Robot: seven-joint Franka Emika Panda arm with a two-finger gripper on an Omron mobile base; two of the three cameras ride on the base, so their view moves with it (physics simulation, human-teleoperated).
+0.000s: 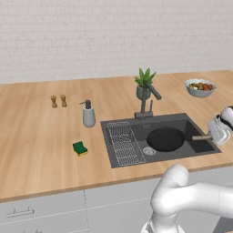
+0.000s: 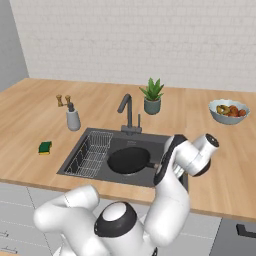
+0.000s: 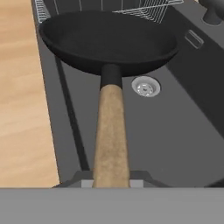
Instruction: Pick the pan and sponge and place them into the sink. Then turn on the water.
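1. Your gripper (image 1: 213, 135) is clenched on the tan end of the handle, holding the pan (image 1: 166, 139) out level over the sink (image 1: 200, 148); that end grip keeps the arm outside the basin.
2. The pan hangs near the basin's middle, beside the drain (image 3: 145, 87), with the floor visible beneath it, so it looks not yet set down.
3. Watch your edges: the wire rack (image 1: 124, 142) sits just beside the pan's far rim, and the faucet (image 1: 146, 101) stands behind.
4. There's open basin floor under the handle side, room to lower.
5. The sponge (image 1: 80, 148) waits on the tabletop (image 1: 41, 136), well apart from the sink, with a clear approach near the soap bottle (image 1: 88, 114).
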